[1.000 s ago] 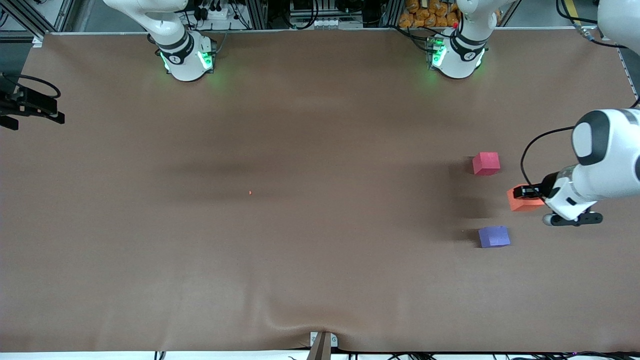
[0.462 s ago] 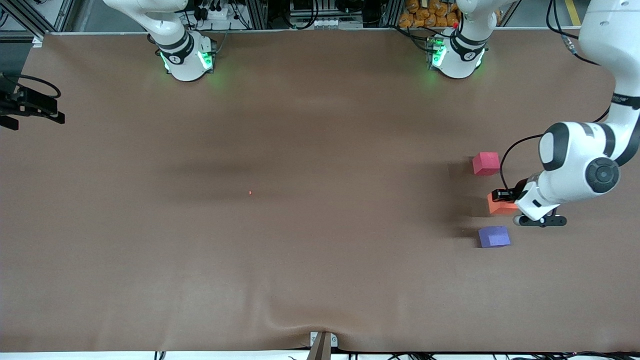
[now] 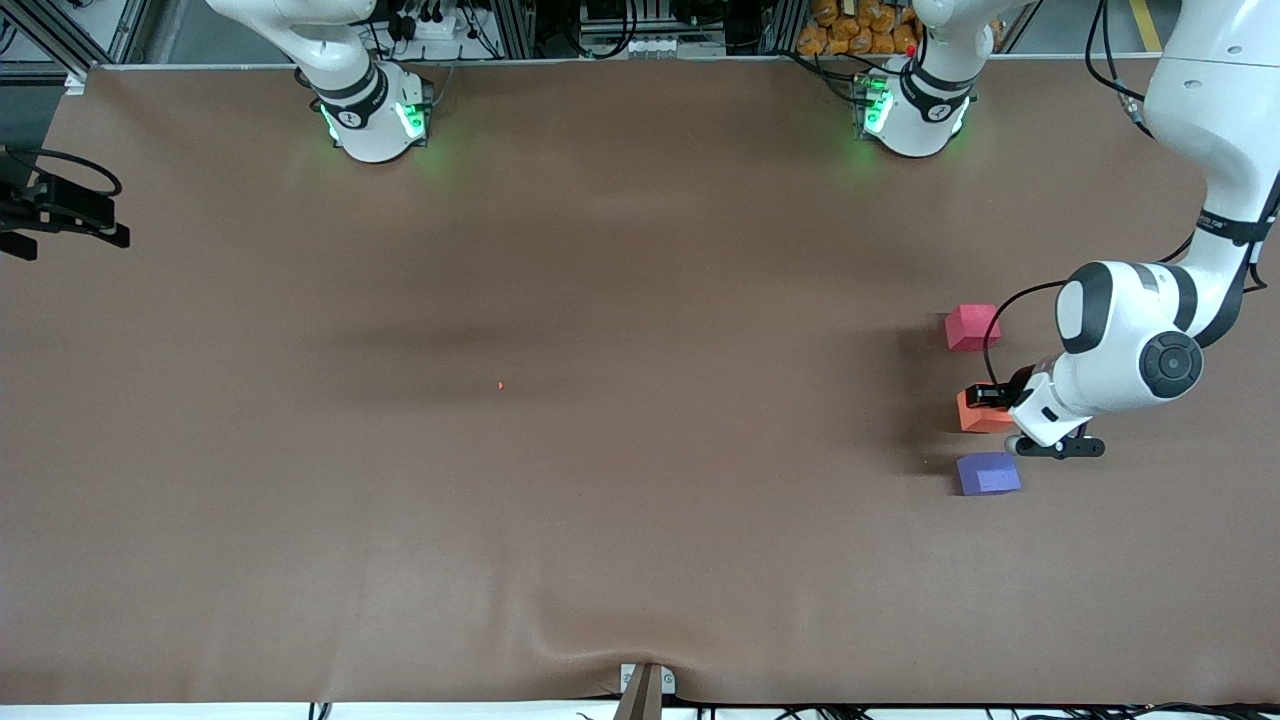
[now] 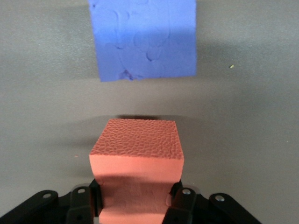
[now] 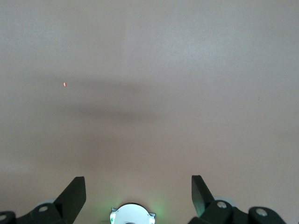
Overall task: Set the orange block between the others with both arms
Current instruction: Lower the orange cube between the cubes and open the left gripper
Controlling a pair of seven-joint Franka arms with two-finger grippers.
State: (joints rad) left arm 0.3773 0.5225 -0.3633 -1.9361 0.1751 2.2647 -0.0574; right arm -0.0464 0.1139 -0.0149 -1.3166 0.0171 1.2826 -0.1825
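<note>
The orange block [image 3: 972, 414] is held in my left gripper [image 3: 986, 397], whose fingers are shut on its sides, low over the brown table. It hangs in the gap between the others: the red-pink cube [image 3: 972, 327] lies farther from the front camera and the purple cube [image 3: 988, 473] nearer. In the left wrist view the orange block [image 4: 135, 151] fills the space between the fingers of the left gripper [image 4: 136, 201], with the purple cube [image 4: 142, 37] just ahead of it. My right gripper [image 5: 138, 186] is open and holds nothing, high above bare table near its own base [image 5: 132, 215].
A tiny orange speck [image 3: 501, 385] lies mid-table. A black camera mount [image 3: 60, 210] juts in at the right arm's end. A metal bracket [image 3: 645, 685] sits at the front edge, where the cloth is wrinkled. Both green-lit bases [image 3: 375, 115] stand along the table's back edge.
My left gripper has carried the orange block toward the table's middle, from beside the two cubes into the gap between them. The right arm has not moved.
</note>
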